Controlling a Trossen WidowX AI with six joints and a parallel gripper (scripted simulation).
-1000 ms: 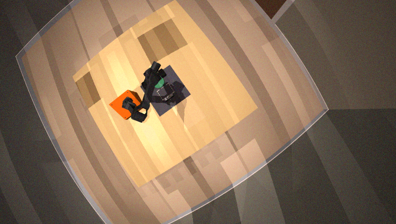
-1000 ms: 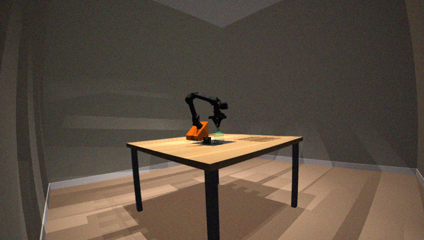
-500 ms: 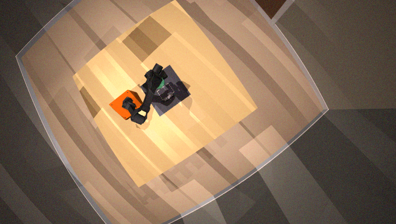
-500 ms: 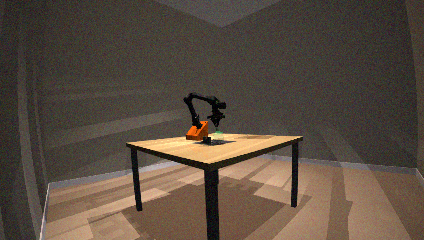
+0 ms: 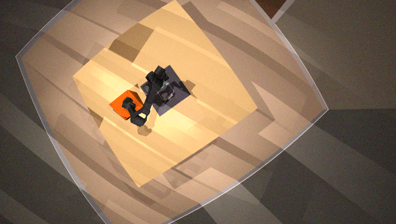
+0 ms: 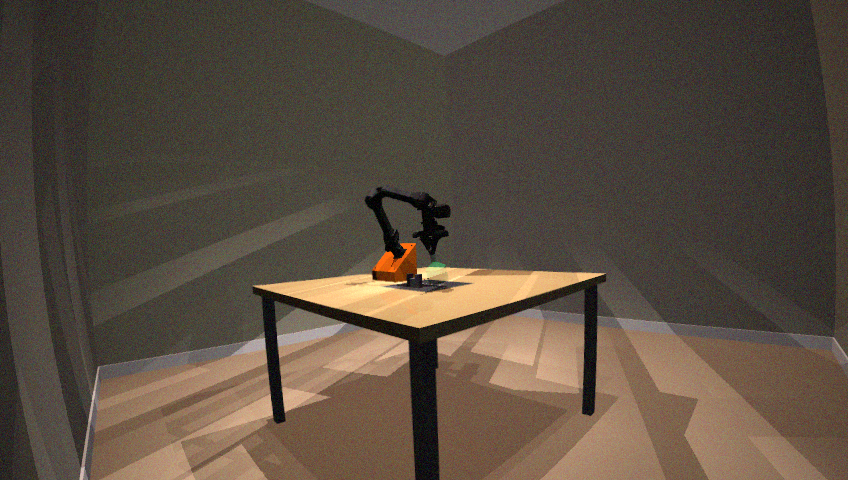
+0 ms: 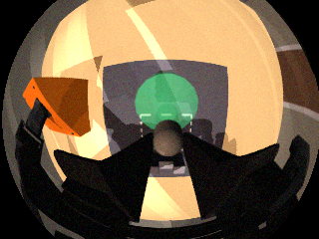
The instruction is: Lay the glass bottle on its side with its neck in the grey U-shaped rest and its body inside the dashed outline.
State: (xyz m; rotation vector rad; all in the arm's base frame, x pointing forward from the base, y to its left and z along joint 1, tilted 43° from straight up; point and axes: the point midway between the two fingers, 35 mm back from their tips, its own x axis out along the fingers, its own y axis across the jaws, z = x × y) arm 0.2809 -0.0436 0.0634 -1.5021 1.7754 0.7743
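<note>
Gripper (image 5: 160, 80) (image 6: 432, 252) (image 7: 167, 137): pinched on the bottle's capped neck.
Green glass bottle (image 5: 163, 84) (image 6: 437, 267) (image 7: 166, 97): beneath the gripper, not lying in the rest.
Grey U-shaped rest (image 6: 414, 280): near the table's (image 5: 194, 122) (image 6: 420, 309) (image 7: 199, 30) middle in the exterior view.
Orange wedge base (image 5: 117, 104) (image 6: 386, 274) (image 7: 70, 100): toward the left edge, top view.

We look down on the wooden table (image 5: 177, 133), where an orange base (image 5: 116, 104) carries a black arm (image 5: 150, 100). The arm reaches over a dark mat (image 5: 176, 104), partly hiding it. We see a sliver of green (image 5: 163, 84) beside the arm, near a dashed outline (image 5: 173, 90) on the mat.
</note>
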